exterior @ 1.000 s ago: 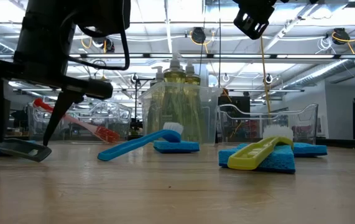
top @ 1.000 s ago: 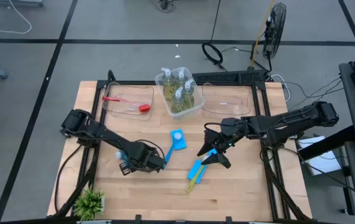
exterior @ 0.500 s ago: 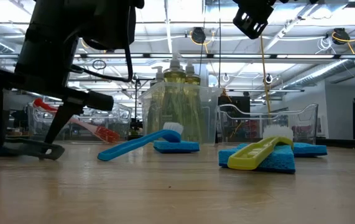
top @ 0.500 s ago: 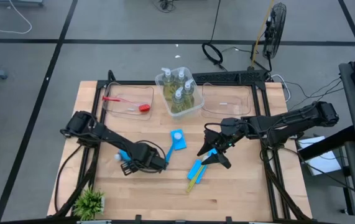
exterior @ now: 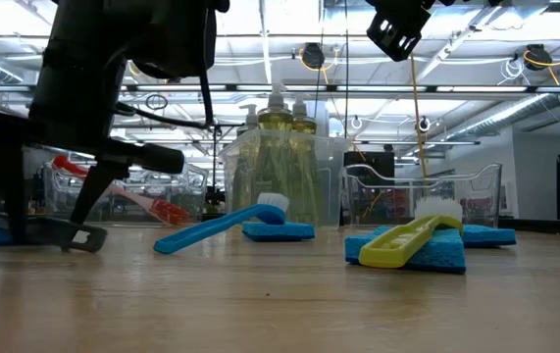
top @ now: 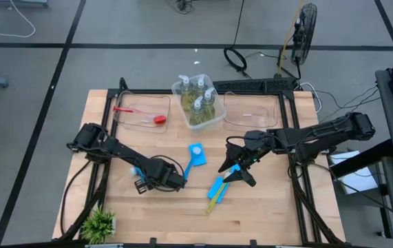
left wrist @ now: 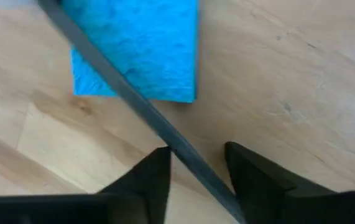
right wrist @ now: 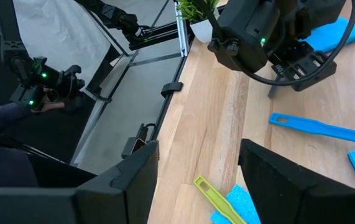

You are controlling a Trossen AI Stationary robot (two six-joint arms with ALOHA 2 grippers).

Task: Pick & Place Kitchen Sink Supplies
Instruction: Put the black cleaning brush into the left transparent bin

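left gripper [left wrist: 196, 171] low on the tabletop [top: 265, 207], jaws straddling the black dish brush [left wrist: 133, 106]; handle runs 10-to-4 between them, not yet clamped. right gripper [top: 232, 170] open, waiting farther off.

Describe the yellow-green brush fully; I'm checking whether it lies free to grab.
The yellow-green brush is slim, glossy plastic by its look, with a white bristle head at its far end. It lies flat, propped across a blue sponge, its handle end hanging past the sponge's edge toward the camera. From above it sits near the table's middle front, just below the right gripper, which hangs above it without touching. Nothing else touches it.
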